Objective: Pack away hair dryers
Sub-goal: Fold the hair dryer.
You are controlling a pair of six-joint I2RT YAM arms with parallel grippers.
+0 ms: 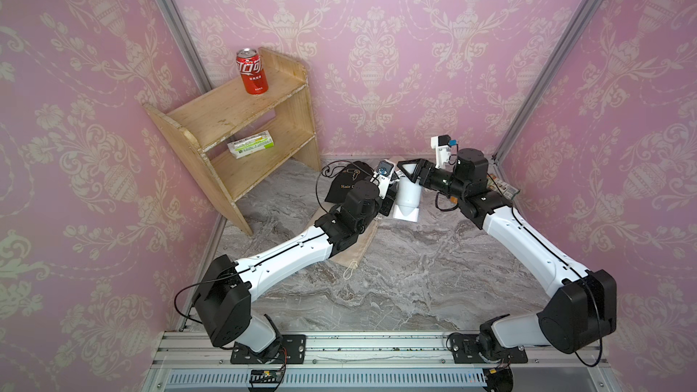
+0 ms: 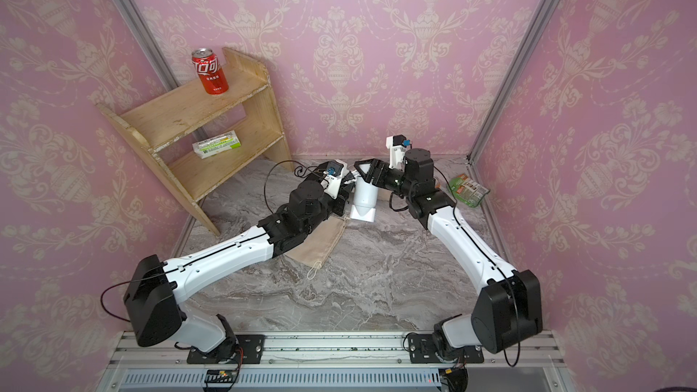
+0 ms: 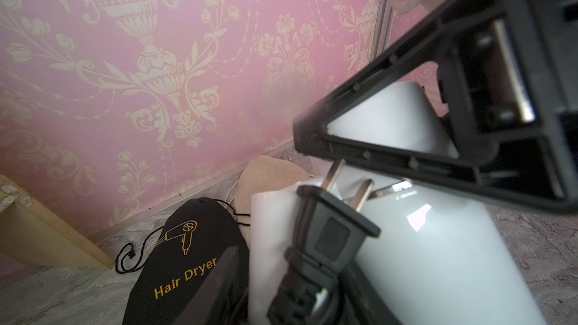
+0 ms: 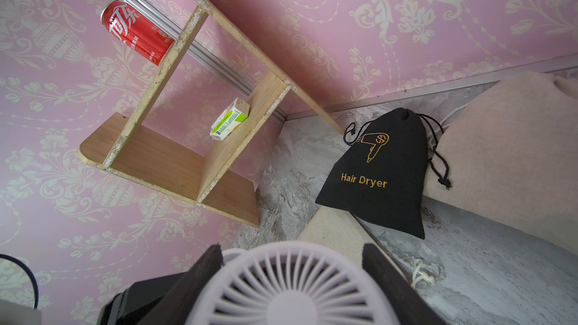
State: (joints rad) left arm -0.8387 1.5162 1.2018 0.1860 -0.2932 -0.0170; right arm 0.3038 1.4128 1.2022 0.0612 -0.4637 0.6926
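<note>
Nearer than the hair dryer (image 1: 407, 197), the marble table (image 1: 377, 296) runs open to the front rail. Only a beige pouch (image 2: 320, 239) breaks it, lying flat under the left arm (its inside is hidden). The white hair dryer stands tilted mid-table, nozzle down; whether the nozzle touches the marble I cannot tell. The left gripper (image 1: 392, 197) is clamped on its handle, where the black plug (image 3: 331, 236) sticks up. The right gripper (image 4: 292, 257) pinches the grille end, a finger pressed on each side.

Just behind the dryer, a black pouch (image 4: 375, 176) and a second, bulging beige pouch (image 4: 500, 139) fill the strip to the back wall. Both are drawn shut, contents hidden. Far left of the dryer, a wooden shelf (image 1: 226, 115) in the corner carries a red can (image 1: 252, 71) on top and a green-and-white box (image 1: 251, 144) on its lower board. Right of the dryer, a green packet (image 2: 467, 190) lies by the side wall.
</note>
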